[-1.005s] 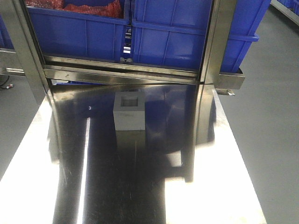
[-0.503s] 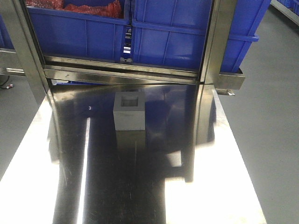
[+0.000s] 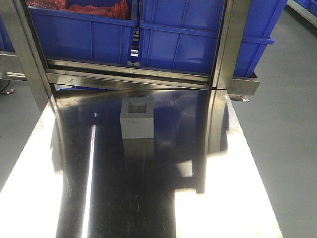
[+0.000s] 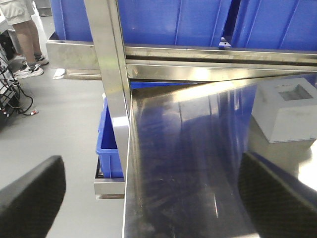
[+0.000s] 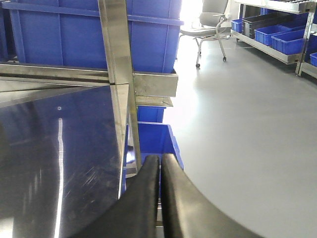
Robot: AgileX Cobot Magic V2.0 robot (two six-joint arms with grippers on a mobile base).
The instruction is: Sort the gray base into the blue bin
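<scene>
The gray base (image 3: 137, 118) stands on the steel table (image 3: 148, 198) near its far edge, with the square recess facing up. It also shows in the left wrist view (image 4: 285, 109), ahead and right of my left gripper (image 4: 153, 198). That gripper is open wide and empty, well above the table's left edge. My right gripper (image 5: 160, 163) is shut and empty, beyond the table's right edge. A blue bin (image 5: 156, 139) sits low beside the table, ahead of the right gripper. Neither gripper shows in the front view.
Two blue crates (image 3: 183, 39) stand on a steel rack behind the table; the left one (image 3: 81, 34) holds red material. Steel posts (image 3: 228, 44) flank the rack. Another blue crate (image 4: 110, 148) sits low at the table's left. A person (image 4: 22, 34) and a chair (image 5: 208, 20) stand farther off.
</scene>
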